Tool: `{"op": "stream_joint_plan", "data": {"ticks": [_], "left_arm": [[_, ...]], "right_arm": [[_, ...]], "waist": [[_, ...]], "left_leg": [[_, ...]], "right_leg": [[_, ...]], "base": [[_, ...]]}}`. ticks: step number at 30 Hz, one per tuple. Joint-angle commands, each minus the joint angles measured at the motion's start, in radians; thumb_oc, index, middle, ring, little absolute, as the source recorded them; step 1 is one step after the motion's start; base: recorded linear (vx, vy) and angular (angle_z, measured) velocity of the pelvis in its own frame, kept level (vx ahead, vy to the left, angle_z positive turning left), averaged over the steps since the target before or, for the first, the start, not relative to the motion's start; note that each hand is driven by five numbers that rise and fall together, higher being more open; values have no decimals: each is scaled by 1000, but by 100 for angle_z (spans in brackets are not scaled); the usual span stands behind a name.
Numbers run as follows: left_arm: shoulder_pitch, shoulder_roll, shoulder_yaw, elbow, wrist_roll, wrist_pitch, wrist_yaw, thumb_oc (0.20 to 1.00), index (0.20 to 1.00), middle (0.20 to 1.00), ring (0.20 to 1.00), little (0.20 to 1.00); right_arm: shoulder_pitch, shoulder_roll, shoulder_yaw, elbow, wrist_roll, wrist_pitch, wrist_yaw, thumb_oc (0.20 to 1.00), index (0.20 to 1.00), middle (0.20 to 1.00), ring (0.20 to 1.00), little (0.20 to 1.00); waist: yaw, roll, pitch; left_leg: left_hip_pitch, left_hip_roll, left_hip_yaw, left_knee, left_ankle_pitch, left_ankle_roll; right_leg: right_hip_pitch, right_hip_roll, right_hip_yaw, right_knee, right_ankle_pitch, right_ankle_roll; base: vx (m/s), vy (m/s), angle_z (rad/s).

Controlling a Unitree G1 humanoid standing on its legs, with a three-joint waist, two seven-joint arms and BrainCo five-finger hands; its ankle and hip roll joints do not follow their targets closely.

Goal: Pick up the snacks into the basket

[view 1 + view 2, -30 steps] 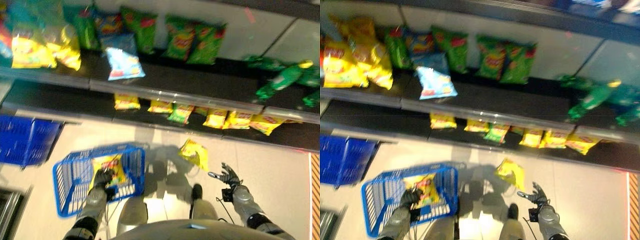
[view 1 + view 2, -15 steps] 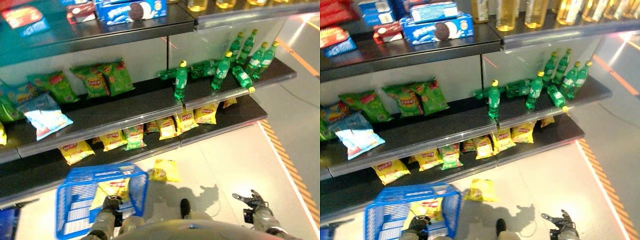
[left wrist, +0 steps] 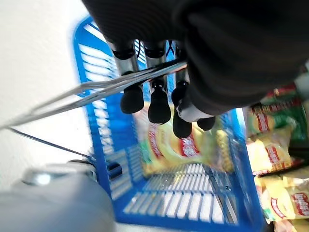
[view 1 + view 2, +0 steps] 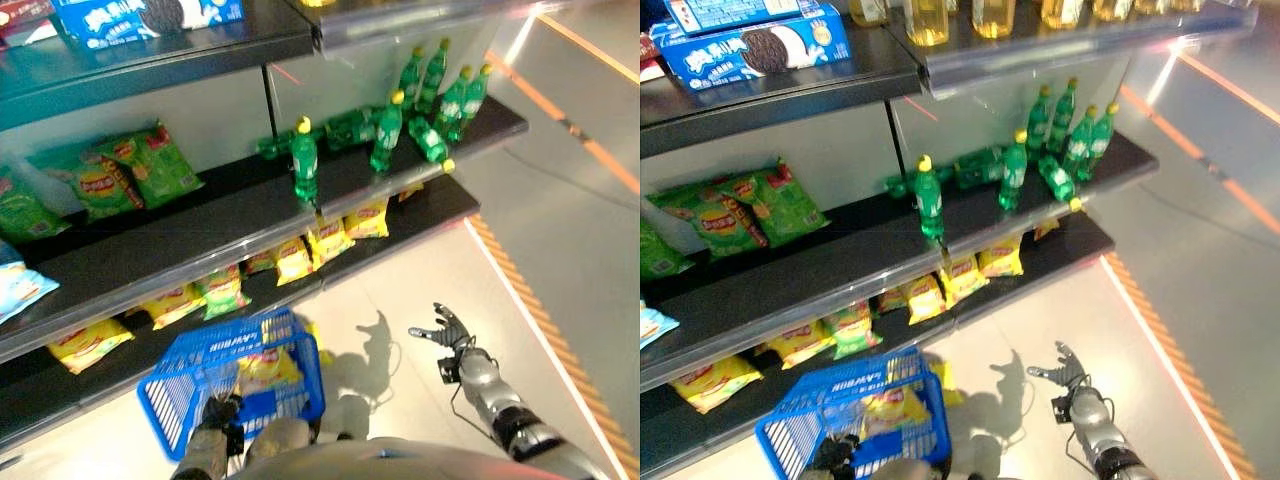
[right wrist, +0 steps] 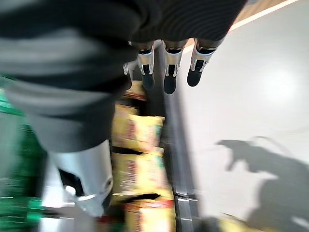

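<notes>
Beside the shelf, above the floor: the blue basket [image 4: 232, 385] is hanging from the left hand just in front of the bottom shelf [image 4: 120, 370], with a yellow snack bag [image 4: 265, 368] lying inside it.
Left hand: the left hand [image 3: 159, 72] is gripping the basket's thin metal handle [image 3: 91, 92], its fingers [image 3: 159, 104] curling round the wire above the basket's near side.
Right hand: the right hand [image 4: 445, 335] is hovering over bare floor, well apart from the basket on the side away from it, with its fingers [image 5: 169, 72] spreading wide and holding nothing.
Snack on the floor: a second yellow bag [image 4: 943, 380] is peeking out from behind the basket's right side.
Bottom shelf: yellow snack bags [image 4: 325, 240] and one green bag [image 4: 222, 292] are lying in a row along its front edge, behind the basket.
Middle shelf above it: green chip bags [image 4: 120, 175] are leaning against the back wall, and green bottles [image 4: 420, 105] are standing and lying further along toward the shelf's end.
Top shelf: a blue cookie box [image 4: 750, 45] is resting near the front edge.
</notes>
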Motion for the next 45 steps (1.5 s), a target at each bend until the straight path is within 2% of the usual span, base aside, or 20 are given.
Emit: {"op": "stream_joint_plan", "data": {"ticks": [1,2,3,4,5,7,8,9,11,12,15,16,17,19,20,21,23,29,39,45], "left_arm": [[2,14,-20,-94,-47,-49,36,200,200,200,200,200],[-3,9,-27,-92,-48,-51,35,200,200,200,200,200],[-9,13,-54,-125,-33,-56,35,200,200,200,200,200],[-8,13,-55,-125,-33,-55,35,200,200,200,200,200],[-47,44,-100,-178,18,-70,29,200,200,200,200,200],[-50,58,-134,-222,45,-84,30,200,200,200,200,200],[-51,67,-134,-251,57,-90,33,200,200,200,200,200],[-33,76,-122,-329,47,-94,37,200,200,200,200,200],[-20,72,-124,-363,45,-98,28,200,200,200,200,200],[15,82,-109,-480,6,-103,25,200,200,200,200,200],[23,79,-113,-564,-32,-117,19,200,200,200,200,200],[23,80,-113,-564,-32,-117,19,200,200,200,200,200],[27,65,-125,-606,-42,-117,14,200,200,200,200,200],[28,59,-130,-643,-44,-110,7,200,200,200,200,200],[30,58,-131,-657,-47,-111,3,200,200,200,200,200],[39,59,-133,-675,-55,-117,3,200,200,200,200,200],[54,64,-123,-716,-67,-122,1,200,200,200,200,200],[63,93,-131,-852,-86,-126,1,200,200,200,200,200],[-13,160,-142,-1048,-132,-154,16,200,200,200,200,200],[-59,203,-153,-1132,-135,-177,37,200,200,200,200,200]], "right_arm": [[-17,-16,-47,-98,-25,-52,-21,1000,1000,1000,1000,1000],[1,-18,-53,-135,-21,-53,-21,1000,1000,1000,1000,1000],[34,-26,-80,-184,-11,-60,-20,1000,1000,1000,1000,1000],[36,-26,-80,-186,-11,-60,-20,1000,1000,1000,1000,1000],[108,-35,-135,-271,14,-86,-35,1000,1000,1000,1000,1000],[170,-29,-164,-334,20,-107,-43,1000,1000,1000,1000,1000],[176,-34,-173,-360,3,-110,-54,1000,1000,1000,1000,1000],[176,-37,-172,-415,-15,-116,-41,1000,1000,1000,1000,1000],[174,-39,-174,-383,-16,-115,-50,1000,1000,1000,1000,1000],[152,-57,-169,-417,-33,-109,-56,1000,1000,1000,1000,1000],[140,-70,-181,-409,-23,-107,-62,1000,1000,1000,1000,1000],[139,-70,-181,-408,-22,-107,-62,1000,1000,1000,1000,1000],[152,-83,-193,-435,-32,-100,-63,1000,1000,1000,1000,1000],[138,-88,-196,-437,-39,-93,-77,1000,1000,1000,1000,1000],[131,-84,-190,-429,-29,-92,-79,1000,1000,1000,1000,1000],[127,-78,-179,-421,-16,-94,-82,1000,1000,1000,1000,1000],[125,-72,-164,-428,-11,-95,-72,1000,1000,1000,1000,1000],[104,-64,-167,-455,-11,-91,-81,1000,1000,1000,1000,1000],[-132,-63,-168,-354,50,-72,-169,1000,1000,1000,1000,1000],[-302,-88,-163,-278,85,-78,-239,1000,1000,1000,1000,1000]], "waist": [[27,49,-1],[12,49,-2],[-25,32,-10],[-27,34,-9],[-67,29,-6],[-102,38,-18],[-107,32,-19],[-99,27,-19],[-103,21,-21],[-98,32,-7],[-84,47,7],[-86,46,5],[-96,56,8],[-97,64,16],[-95,68,14],[-89,76,11],[-77,70,12],[-64,57,22],[-24,38,139],[1,43,208]], "left_leg": [[24,12,2,-64,24,-20],[41,8,-18,-73,19,-25],[50,-8,-60,-82,15,-35],[52,-7,-62,-82,16,-35],[37,-12,-134,-90,14,-61],[63,-5,-164,-127,18,-83],[70,-2,-163,-127,14,-100],[81,10,-175,-110,1,-130],[72,9,-176,-111,5,-128],[69,43,-166,-116,13,-148],[26,84,-180,-107,40,-184],[22,82,-182,-108,44,-184],[-9,89,-141,-93,50,-175],[-44,85,-32,-43,45,-158],[-49,79,-21,-38,41,-153],[-47,76,-20,-44,39,-147],[-56,64,-74,-41,50,-154],[-62,61,-97,-63,66,-144],[-199,14,-88,47,35,-106],[-295,-16,-74,116,19,-94]], "right_leg": [[135,-152,-57,-261,179,-49],[130,-137,-35,-348,190,-43],[145,-71,61,-561,180,-25],[152,-70,58,-572,185,-25],[184,-64,172,-819,200,8],[179,-61,191,-876,236,30],[182,-65,170,-866,245,36],[217,-81,113,-850,237,33],[228,-102,81,-859,252,31],[216,-92,69,-803,243,19],[247,-84,6,-789,209,-8],[244,-86,5,-791,212,-7],[270,-80,-22,-794,187,-18],[274,-77,-27,-775,159,-31],[270,-68,-23,-772,151,-39],[277,-51,-19,-773,139,-53],[283,-37,-12,-782,145,-65],[306,-32,-46,-808,155,-61],[151,-59,-20,-707,177,-53],[42,-56,9,-650,188,-57]], "base": [[342,-179,89],[388,-332,59],[257,-251,43],[298,-403,91],[243,-307,125],[310,-361,243],[267,-456,301],[160,-398,207],[46,-295,97],[-3,-383,74],[-5,-354,84],[5,-247,110],[12,-165,97],[-6,-165,104],[-31,-141,96],[-16,-125,46],[13,-116,5],[-6,-30,17],[-135,87,4],[-112,67,-6]]}}
